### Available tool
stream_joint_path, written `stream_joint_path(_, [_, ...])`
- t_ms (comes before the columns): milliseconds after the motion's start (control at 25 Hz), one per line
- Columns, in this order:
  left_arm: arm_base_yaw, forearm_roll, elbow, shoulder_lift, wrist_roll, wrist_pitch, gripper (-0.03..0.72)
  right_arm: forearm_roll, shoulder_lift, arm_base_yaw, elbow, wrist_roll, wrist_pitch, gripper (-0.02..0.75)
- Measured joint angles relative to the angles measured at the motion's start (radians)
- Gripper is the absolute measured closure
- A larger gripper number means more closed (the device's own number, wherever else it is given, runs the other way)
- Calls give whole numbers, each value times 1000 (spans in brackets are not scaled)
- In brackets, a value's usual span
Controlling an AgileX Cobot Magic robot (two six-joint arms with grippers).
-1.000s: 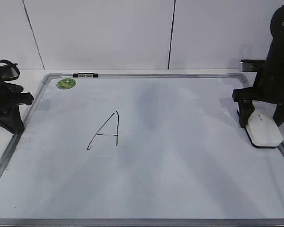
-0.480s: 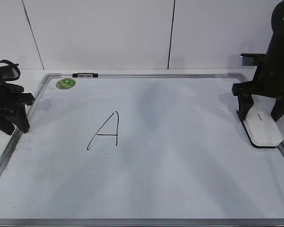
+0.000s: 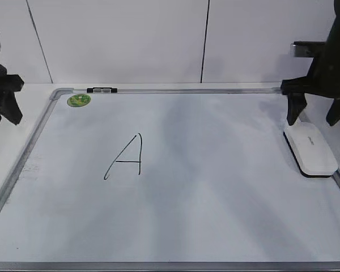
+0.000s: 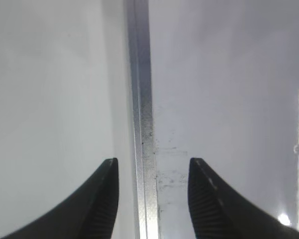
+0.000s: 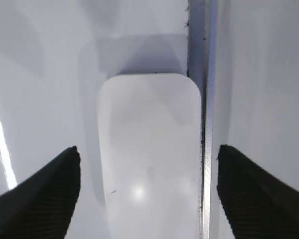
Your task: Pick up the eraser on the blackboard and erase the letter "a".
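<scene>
White rounded eraser (black underside) lies below the wide-open right end effector.

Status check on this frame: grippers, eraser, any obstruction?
Both grippers open: right above the eraser, left over the board's left frame. Eraser flat, ungripped. Only capital "A" written. Nothing obstructing.

1. Left arm — matte black, blocky and angular, with a paler grey patch at its top edge.
2. Left fingers — black, tapering to blunt tips, with fine ribbing along the inner faces.
3. Right arm — black, with a grey metal bracket jutting from its upper part.
4. Right fingers — black wedges with a fine woven, carbon-like texture.
</scene>
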Motion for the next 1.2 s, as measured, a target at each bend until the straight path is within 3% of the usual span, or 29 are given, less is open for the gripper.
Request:
stream_joint_path(400, [0,0,0,-188,0,53,346,10,-141,0,-54,2,4,202])
stream_joint_path(1200, [0,-58,4,-732,0,262,370,186,-648,0,-47,-26,35,211])
